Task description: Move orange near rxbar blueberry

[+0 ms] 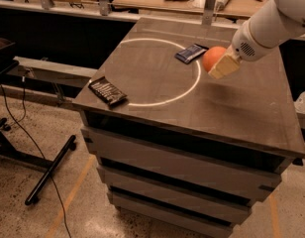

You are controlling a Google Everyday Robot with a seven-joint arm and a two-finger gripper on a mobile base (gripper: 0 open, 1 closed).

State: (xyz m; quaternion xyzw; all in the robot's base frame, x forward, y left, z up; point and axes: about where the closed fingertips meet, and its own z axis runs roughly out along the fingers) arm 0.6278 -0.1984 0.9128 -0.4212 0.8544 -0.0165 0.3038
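1. Clamping the orange (211, 57), your gripper (220, 66) hangs over the table (157, 103) toward its 2 o'clock side, tan fingers closed on the fruit's lower right.
2. You see the orange round, smooth and bright, apparently raised off the tabletop.
3. At its 10 o'clock, just beside it, lies the dark-blue rxbar blueberry (190, 53); the black bar (107, 90) lies well apart at 8 o'clock.

The arm (274, 21) is a thick, smooth white tube. Just behind the claw (218, 64), its rounded end cap bears a small round patch of dark dots. The claw's visible finger (224, 68) is a blocky tan pad, clamped on the orange (211, 57) above the tabletop (241, 118).
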